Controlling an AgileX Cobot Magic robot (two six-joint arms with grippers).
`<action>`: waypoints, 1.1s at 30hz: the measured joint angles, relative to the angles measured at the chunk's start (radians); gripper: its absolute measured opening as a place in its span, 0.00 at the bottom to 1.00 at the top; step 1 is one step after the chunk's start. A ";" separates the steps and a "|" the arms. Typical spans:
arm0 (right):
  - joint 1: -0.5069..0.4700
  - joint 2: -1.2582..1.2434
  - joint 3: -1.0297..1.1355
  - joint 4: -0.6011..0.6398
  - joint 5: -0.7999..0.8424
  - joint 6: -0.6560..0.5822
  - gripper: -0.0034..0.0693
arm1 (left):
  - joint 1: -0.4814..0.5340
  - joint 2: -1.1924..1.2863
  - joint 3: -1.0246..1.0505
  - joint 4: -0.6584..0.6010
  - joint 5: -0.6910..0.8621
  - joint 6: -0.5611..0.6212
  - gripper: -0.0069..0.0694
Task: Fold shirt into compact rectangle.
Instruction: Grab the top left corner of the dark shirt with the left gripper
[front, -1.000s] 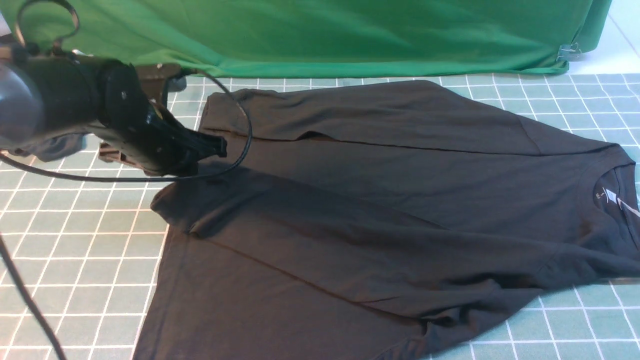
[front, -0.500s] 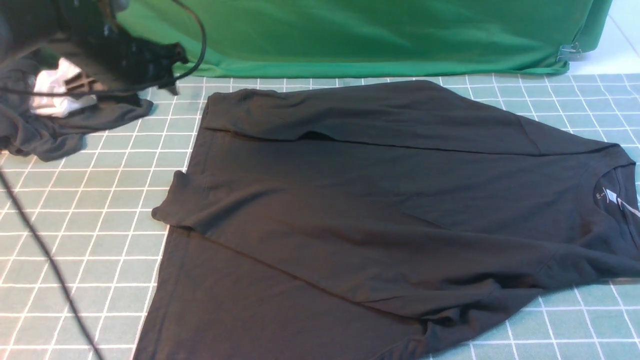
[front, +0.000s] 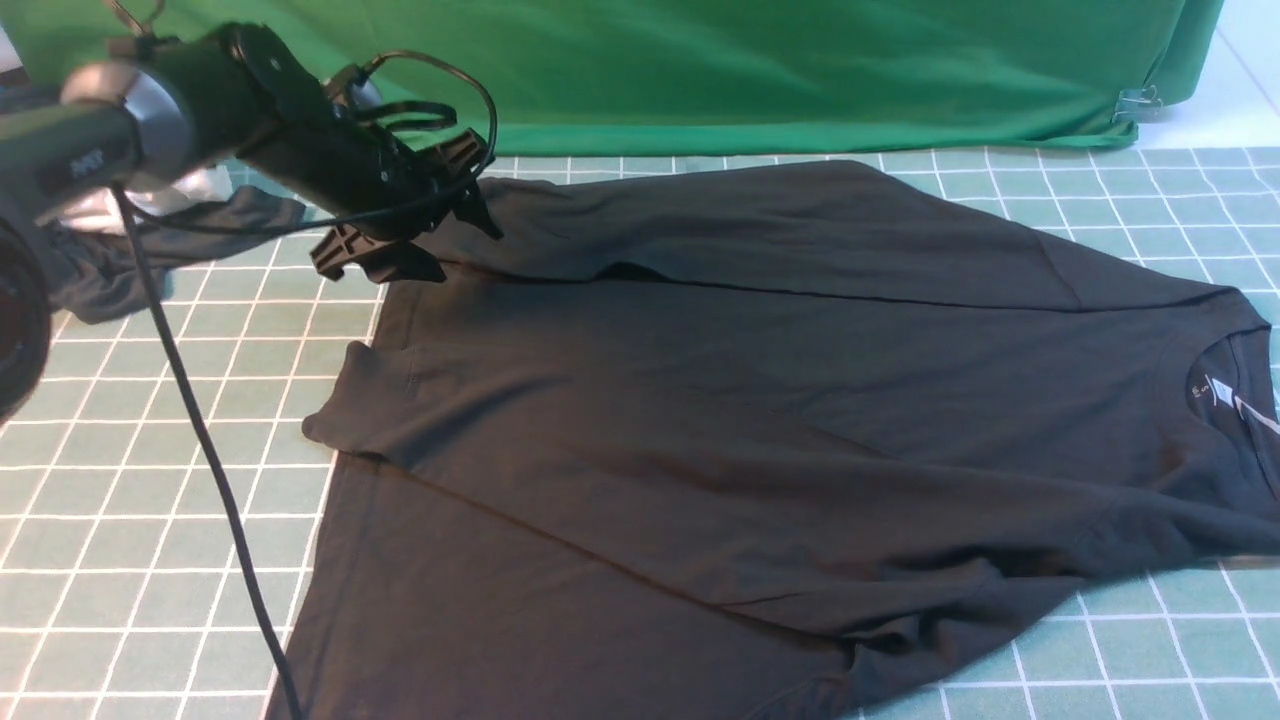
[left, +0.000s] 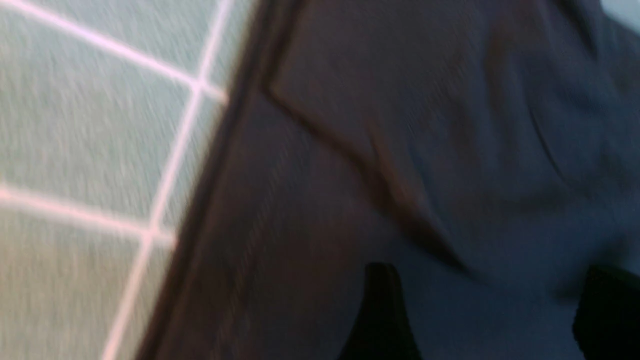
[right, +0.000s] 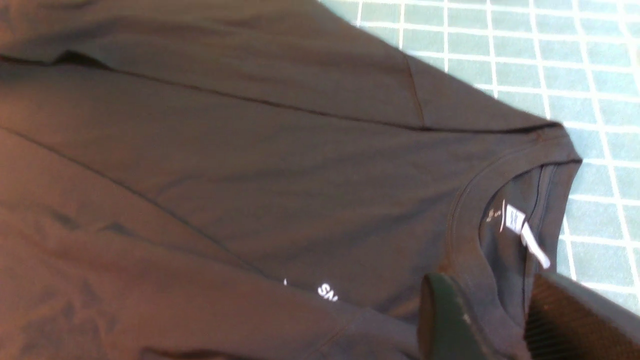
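Observation:
The black shirt (front: 760, 420) lies spread over the checked mat, its far sleeve side folded inward and its collar (front: 1235, 390) at the right with the white neck label (right: 530, 245). A bit of white chest print (right: 327, 291) peeks from under a fold. My left gripper (front: 450, 235) hovers open at the shirt's far left corner. In the blurred left wrist view its gripper (left: 492, 280) has dark fingers (left: 380, 310) wide apart over black fabric. My right gripper (right: 492, 300) stands part open high above the collar end, and it is out of the front view.
A smaller dark grey garment (front: 110, 260) with a white cloth (front: 195, 188) lies at the far left. A green cloth backdrop (front: 700, 70) closes the back, with a binder clip (front: 1137, 103). My left arm's cable (front: 210, 460) hangs over the mat (front: 150, 500).
My left arm swung from the shirt's left side up toward the grey garment, then came back to the shirt's far left corner. The shirt's left edge settled flatter.

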 joint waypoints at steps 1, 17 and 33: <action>0.000 0.000 0.000 0.000 -0.001 0.000 0.37 | 0.000 0.007 0.000 -0.003 -0.022 -0.002 0.67; 0.000 0.000 0.000 0.000 -0.002 0.001 0.37 | 0.000 0.069 -0.003 -0.066 -0.164 -0.005 0.60; 0.000 0.000 0.000 0.000 -0.009 0.003 0.37 | 0.000 0.112 -0.011 -0.101 -0.273 0.053 0.19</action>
